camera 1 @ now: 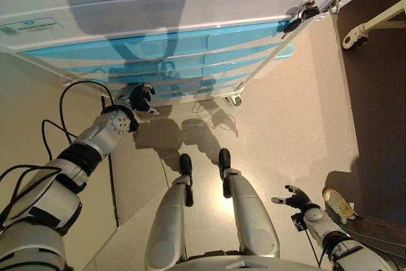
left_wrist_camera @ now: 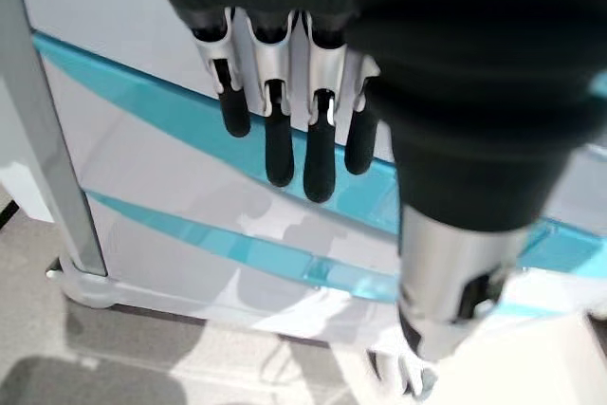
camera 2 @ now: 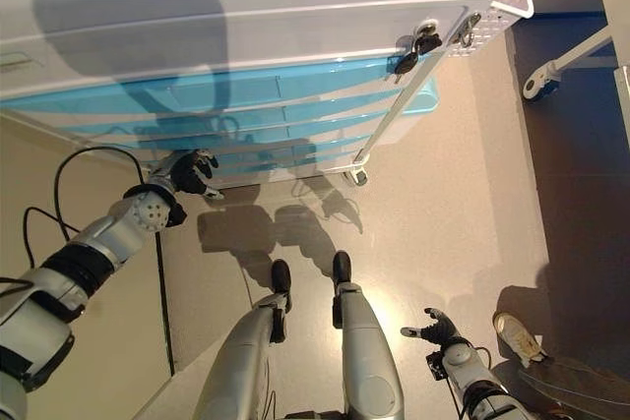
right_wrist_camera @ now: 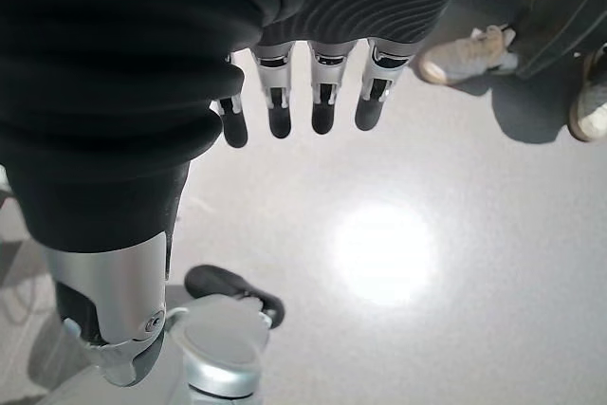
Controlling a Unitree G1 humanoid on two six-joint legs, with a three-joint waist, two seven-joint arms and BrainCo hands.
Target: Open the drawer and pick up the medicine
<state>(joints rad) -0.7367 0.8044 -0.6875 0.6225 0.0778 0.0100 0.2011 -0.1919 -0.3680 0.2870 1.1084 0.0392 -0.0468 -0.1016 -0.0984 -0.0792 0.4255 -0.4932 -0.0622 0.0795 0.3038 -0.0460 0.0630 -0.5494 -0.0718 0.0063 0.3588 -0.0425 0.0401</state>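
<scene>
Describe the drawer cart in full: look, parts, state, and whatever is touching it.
The drawer cart is a white, plastic-looking cabinet with a smooth, flat top. Its front carries a stack of drawers with translucent blue handle strips; all look closed. A grey metal post runs up one corner, and a small caster shows at the base on the beige floor. The left hand reaches toward the lower drawers with its fingers relaxed and straight; contact cannot be confirmed. No medicine is visible.
</scene>
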